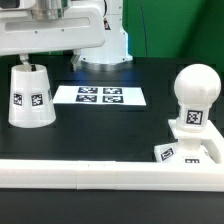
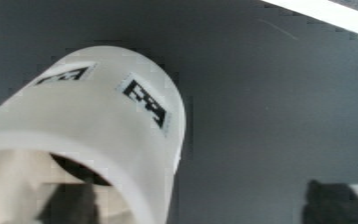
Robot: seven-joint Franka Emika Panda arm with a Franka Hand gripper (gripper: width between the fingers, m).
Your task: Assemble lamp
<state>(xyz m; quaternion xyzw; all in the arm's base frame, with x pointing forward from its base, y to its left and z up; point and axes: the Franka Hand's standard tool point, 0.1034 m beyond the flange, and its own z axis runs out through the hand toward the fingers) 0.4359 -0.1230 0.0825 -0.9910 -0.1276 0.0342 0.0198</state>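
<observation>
**Operator:** Report the scene, starting at the exterior view's left.

**Technician:** The shade [image 1: 30, 95] stands on the black table [image 1: 110, 125], narrow end up, directly under the gripper [image 1: 30, 55]; the wrist view shows one finger [image 2: 343, 200] clear of the shade's wall, with dark table visible between them; I judge the fingers spread and not yet gripping, though the contact area is partly hidden. The marker board [image 1: 99, 96] lies flat in the middle, well apart from the shade; at the exterior view's right the bulb [image 1: 194, 100] stands upright on the base [image 1: 190, 153], which sits just behind the long white rail [image 1: 110, 177].

**Operator:** Step in hand?

**Technician:** Probably grasping the shade, for placing over the bulb.

**Operator:** Procedure?

**Technician:** Straddle the shade's wall at the rim, one finger inside and one outside; descend until both pads bear on the wall; close evenly, since a cone tends to slip upward out of a pinch; lift vertically; clear the marker board before traversing.
</observation>
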